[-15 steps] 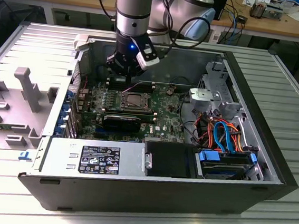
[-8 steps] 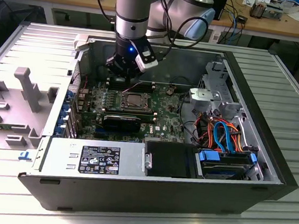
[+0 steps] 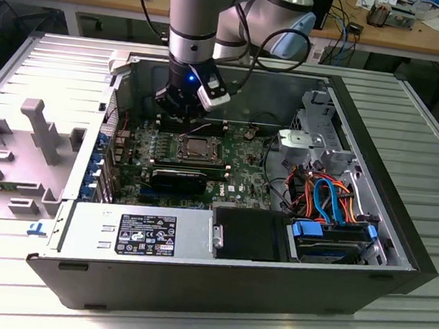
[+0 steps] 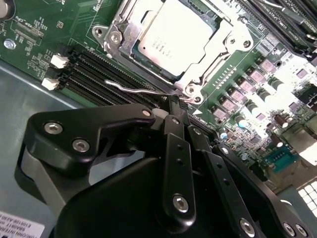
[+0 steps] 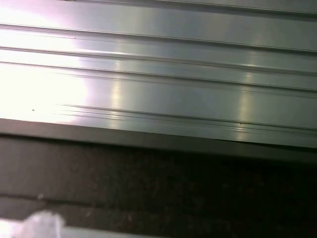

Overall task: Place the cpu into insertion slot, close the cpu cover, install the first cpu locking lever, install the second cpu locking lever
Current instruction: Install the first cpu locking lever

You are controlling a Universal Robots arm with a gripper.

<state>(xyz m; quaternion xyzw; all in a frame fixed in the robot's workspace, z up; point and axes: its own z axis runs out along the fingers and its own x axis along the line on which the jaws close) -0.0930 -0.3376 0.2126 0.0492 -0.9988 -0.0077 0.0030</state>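
Cpu [image 4: 171, 37] sits in the slot [image 4: 124, 47], cover [image 4: 225, 42] down. Hand [image 4: 173, 106] pinched narrow at the thin springy lever [image 4: 141, 90]; grab its hooked end.

Open top of the computer case [image 3: 398, 252] gives access straight down to the insertion slot [image 3: 198, 148]. Gripper [image 4: 174, 101] sits low at the slot's corner, jaws closed together, touching a thin locking lever [image 4: 136, 90]. Memory slots [image 4: 94, 74] run just beside that lever. Power supply [image 3: 139, 234] and black fan shroud [image 3: 248, 233] block the near side. Drive cage [image 3: 316, 127] and cable bundle [image 3: 325, 194] crowd the exterior view's right. Case wall behind the arm.
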